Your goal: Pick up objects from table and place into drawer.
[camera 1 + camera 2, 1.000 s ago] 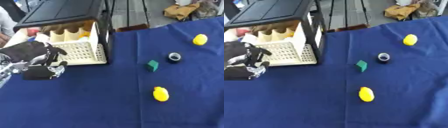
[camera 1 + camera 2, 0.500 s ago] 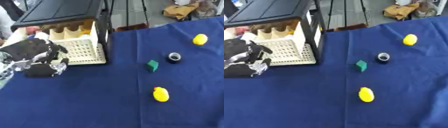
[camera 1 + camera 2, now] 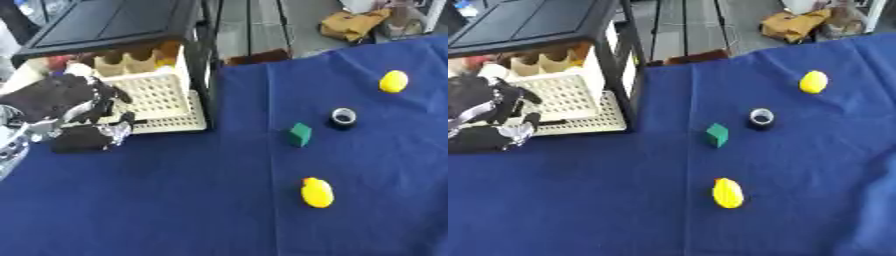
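My left hand [image 3: 63, 98] hovers at the left, just in front of the pulled-out white perforated drawer [image 3: 164, 99] of a black cabinet [image 3: 114, 22]. Its fingers are open and hold nothing; its dark thumb shows below the palm. On the blue cloth to the right lie a green block [image 3: 300, 134], a black-and-white ring [image 3: 343, 117], a yellow fruit [image 3: 393, 81] and a yellow piece with an orange tip [image 3: 317, 192]. None of these is touched. My right hand shows in neither view.
The drawer holds tan dividers [image 3: 127, 62] and small items at its back. Beyond the table's far edge are a grey floor and a brown bundle [image 3: 350, 25]. Blue cloth [image 3: 175, 200] covers the table.
My left hand has edged slightly right, closer to the drawer front. The items on the cloth have not moved.
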`<action>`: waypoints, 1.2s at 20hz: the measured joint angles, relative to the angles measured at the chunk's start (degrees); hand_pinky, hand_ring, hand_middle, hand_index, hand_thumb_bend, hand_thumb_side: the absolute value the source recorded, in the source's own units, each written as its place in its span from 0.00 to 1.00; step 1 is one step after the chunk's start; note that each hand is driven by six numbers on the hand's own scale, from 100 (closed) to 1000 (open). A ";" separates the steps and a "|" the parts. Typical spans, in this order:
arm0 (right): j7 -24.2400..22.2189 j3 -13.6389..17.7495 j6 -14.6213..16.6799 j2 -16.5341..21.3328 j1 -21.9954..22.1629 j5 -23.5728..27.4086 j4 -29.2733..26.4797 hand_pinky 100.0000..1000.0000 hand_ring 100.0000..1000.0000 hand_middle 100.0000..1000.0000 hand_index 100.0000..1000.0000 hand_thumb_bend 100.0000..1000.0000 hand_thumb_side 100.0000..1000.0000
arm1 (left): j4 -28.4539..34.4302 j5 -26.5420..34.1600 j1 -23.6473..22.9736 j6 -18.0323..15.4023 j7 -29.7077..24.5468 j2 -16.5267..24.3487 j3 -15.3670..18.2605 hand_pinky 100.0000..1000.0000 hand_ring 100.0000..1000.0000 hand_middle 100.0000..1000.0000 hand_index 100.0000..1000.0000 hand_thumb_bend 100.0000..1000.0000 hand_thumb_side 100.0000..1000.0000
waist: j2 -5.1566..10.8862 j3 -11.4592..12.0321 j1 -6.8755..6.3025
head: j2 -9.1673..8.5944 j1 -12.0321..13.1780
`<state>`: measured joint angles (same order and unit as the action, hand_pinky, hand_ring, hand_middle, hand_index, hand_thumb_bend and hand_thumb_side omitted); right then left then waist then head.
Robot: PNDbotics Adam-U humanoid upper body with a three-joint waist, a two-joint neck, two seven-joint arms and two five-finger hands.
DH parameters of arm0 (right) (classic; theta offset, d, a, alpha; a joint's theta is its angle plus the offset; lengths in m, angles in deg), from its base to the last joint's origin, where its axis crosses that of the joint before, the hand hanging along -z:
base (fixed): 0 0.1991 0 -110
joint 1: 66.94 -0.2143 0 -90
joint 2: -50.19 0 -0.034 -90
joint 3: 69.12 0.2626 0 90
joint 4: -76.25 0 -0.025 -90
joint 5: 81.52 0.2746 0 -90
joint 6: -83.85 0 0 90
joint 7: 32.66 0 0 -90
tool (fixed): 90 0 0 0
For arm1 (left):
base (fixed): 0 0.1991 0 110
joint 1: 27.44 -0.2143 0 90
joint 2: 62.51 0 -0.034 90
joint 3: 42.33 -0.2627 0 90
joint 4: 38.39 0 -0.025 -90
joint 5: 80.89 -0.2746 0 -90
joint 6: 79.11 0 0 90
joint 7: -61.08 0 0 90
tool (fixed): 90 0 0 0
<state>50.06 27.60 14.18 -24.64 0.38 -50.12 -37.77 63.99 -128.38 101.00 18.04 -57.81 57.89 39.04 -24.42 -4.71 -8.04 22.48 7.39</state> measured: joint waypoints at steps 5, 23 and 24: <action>-0.18 -0.01 -0.18 -0.20 0.01 -0.30 0.00 0.64 0.90 0.46 0.84 0.00 1.00 | -2.03 -1.34 0.58 0.46 1.44 -0.27 0.06 0.30 0.58 0.88 0.95 0.00 0.94 | -0.15 -0.16 -0.31 | -0.53 -0.03; -0.76 -0.05 -0.76 -0.77 0.01 -1.06 0.00 0.64 0.91 0.45 0.85 0.00 1.00 | -9.08 3.87 4.59 -0.50 7.13 -1.96 0.41 0.27 0.58 0.90 0.99 0.00 0.95 | -0.80 -1.23 -0.77 | -1.66 0.34; -0.77 -0.06 -0.77 -0.81 0.01 -1.07 0.00 0.64 0.91 0.45 0.85 0.00 1.00 | -9.53 4.04 4.86 -0.54 7.37 -2.05 0.47 0.27 0.58 0.90 0.99 0.00 0.95 | -0.86 -1.25 -0.80 | -1.71 0.41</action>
<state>49.29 27.54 13.40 -25.45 0.39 -51.19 -37.77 54.45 -124.34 105.86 17.50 -50.45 55.84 39.50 -25.27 -5.96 -8.84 20.78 7.80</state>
